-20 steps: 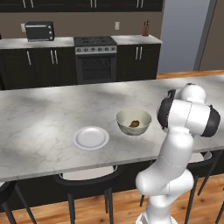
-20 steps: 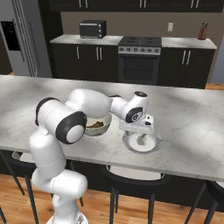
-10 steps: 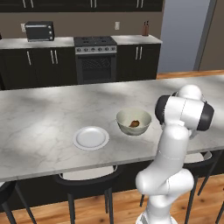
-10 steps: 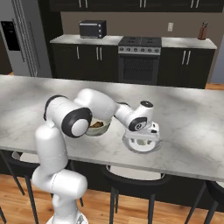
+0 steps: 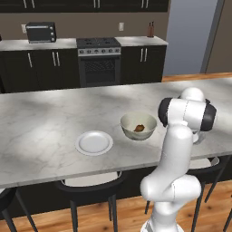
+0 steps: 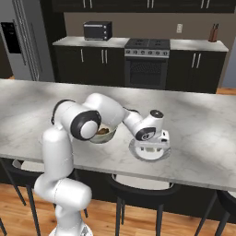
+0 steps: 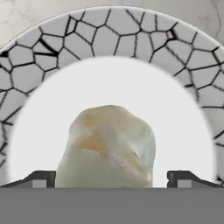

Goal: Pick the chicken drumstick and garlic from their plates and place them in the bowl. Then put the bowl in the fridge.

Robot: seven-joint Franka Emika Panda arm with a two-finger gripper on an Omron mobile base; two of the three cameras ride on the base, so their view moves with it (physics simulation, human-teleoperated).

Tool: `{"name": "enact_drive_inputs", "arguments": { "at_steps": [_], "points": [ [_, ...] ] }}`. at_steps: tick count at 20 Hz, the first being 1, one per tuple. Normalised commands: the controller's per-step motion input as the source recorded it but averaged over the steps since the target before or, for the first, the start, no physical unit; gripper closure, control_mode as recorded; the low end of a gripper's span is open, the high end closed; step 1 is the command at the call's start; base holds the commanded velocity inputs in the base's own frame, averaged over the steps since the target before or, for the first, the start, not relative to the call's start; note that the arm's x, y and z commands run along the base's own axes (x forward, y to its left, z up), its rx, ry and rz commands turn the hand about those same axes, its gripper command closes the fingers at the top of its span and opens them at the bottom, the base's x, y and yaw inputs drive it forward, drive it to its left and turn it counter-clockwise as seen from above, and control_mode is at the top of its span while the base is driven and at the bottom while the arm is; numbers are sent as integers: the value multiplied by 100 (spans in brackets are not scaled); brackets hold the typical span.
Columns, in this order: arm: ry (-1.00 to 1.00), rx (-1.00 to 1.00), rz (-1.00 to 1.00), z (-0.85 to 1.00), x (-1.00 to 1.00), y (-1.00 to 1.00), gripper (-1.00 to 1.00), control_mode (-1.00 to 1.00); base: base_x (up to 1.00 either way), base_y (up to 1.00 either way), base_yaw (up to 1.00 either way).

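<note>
The bench (image 5: 54,118) carries everything: a bare plate (image 5: 94,142) toward its front edge, the bowl (image 5: 138,126) beside it with the chicken drumstick (image 5: 139,128) already lying inside, and a second plate (image 6: 149,154) further along the front edge, under the arm's hand. The gripper (image 7: 112,179) is down over that second plate, and the garlic (image 7: 107,146) sits in the plate's white centre, between the two dark fingers (image 7: 40,178).

The fingers stand apart, one on each side of the bulb, and nothing yet says they are pressing on it. The step in hand looks to be the garlic grasp. To do it well, the fingers should close squarely on the bulb's widest part, low enough that its rounded sides do not squirt upward, then lift straight before swinging toward the bowl.

The hand view gives what the base views cannot: the garlic itself, its centring between the fingers, and the plate's crackled rim. The right base view shows the hand low over the plate near the bench's front edge and the bowl partly behind the arm. The left base view shows the drumstick in the bowl and the bare plate, while the arm's own bulk covers the garlic's plate.
</note>
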Motion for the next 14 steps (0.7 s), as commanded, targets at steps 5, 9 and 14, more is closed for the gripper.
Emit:
{"name": "enact_drive_inputs", "arguments": {
  "at_steps": [5, 9, 14],
  "points": [
    [0, 0, 7, -11, 15, -1, -100, -100, 0, 0, 0],
    [0, 0, 6, -20, -12, 0, 100, -100, 0, 0, 0],
    [-2, 1, 9, 2, -27, 1, 100, -100, 0, 0, 0]
  ]
}}
